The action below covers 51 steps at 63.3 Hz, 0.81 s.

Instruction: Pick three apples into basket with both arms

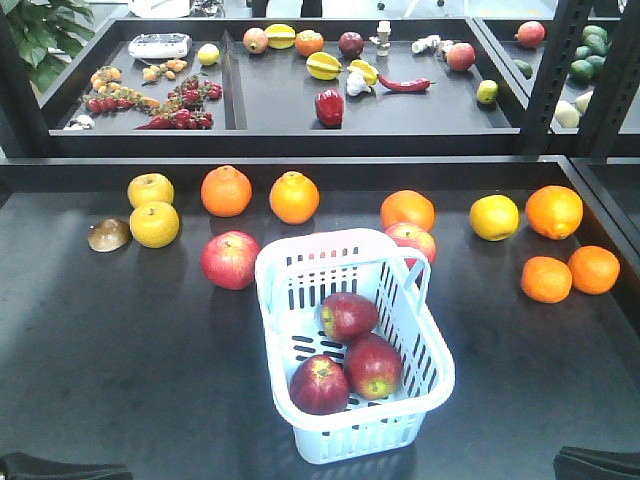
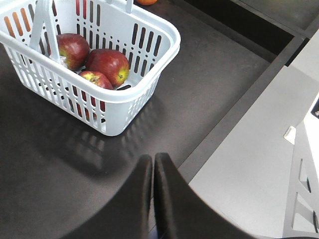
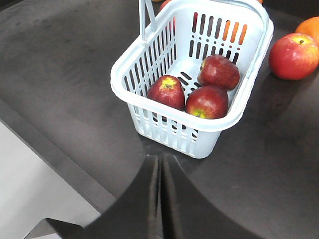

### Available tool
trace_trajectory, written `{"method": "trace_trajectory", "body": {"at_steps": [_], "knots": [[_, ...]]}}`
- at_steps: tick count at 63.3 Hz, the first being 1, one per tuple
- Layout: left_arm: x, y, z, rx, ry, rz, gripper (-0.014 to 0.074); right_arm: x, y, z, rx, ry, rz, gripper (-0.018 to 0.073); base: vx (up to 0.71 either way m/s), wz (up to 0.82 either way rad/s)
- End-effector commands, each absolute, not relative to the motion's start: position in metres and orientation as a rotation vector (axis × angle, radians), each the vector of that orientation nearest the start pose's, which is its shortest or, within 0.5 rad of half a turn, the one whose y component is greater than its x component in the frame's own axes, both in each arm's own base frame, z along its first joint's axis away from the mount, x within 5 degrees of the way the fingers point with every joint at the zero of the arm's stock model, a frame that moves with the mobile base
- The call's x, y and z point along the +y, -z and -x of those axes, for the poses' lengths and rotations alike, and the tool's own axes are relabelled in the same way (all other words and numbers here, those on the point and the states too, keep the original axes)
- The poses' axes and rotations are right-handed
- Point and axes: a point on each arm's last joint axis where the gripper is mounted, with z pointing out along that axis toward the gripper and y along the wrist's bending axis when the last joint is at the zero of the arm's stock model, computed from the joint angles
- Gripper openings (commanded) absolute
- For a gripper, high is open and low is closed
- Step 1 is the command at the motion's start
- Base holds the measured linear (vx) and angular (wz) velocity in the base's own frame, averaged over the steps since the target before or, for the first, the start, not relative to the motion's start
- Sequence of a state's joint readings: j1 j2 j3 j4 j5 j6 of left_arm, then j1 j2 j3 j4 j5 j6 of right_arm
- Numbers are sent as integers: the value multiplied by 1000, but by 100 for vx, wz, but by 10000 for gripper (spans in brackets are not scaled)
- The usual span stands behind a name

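All three dark red apples [image 1: 347,362] sit in the basket [image 1: 437,383] near the table's front edge; the left gripper [image 2: 152,162] and right gripper [image 3: 160,163] are pressed closed and empty, so the only risk I see is an arm nudging the basket.

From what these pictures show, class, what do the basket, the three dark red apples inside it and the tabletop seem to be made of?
Basket: likely moulded plastic, pale blue-white and slightly glossy, with thin, even slotted walls.
Apples: smooth, shiny skin with yellow-green patches; real or imitation fruit cannot be told from the look.
Tabletop: a dark, matte, hard sheet, perhaps laminate or painted board; it shows only faint, dull reflections.
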<state>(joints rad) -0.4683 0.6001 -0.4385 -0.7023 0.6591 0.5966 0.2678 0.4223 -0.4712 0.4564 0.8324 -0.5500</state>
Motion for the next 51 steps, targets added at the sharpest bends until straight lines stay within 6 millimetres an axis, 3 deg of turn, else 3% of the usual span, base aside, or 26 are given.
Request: {"method": "trace_trajectory", "body": {"at_steps": [1, 18, 29, 34, 47, 51], "knots": [[-83, -280, -84, 2030, 726, -694, -6, 49, -289, -66, 2016, -388, 682, -5, 0, 0], [-82, -281, -85, 2022, 721, -684, -6, 49, -289, -66, 2016, -388, 682, -5, 0, 0], [-82, -281, -88, 2061, 809, -479, -6, 49, -289, -66, 2016, -388, 682, -5, 0, 0], [-76, -267, -92, 2108, 758, -379, -6, 49, -289, -66, 2016, -388, 682, -5, 0, 0], [-56, -197, -91, 2241, 682, 44, -6, 49, -289, -66, 2016, -388, 682, -5, 0, 0], [-52, -183, -88, 2253, 703, 155, -6, 49, -289, -66, 2016, -388, 682, -5, 0, 0]]}}
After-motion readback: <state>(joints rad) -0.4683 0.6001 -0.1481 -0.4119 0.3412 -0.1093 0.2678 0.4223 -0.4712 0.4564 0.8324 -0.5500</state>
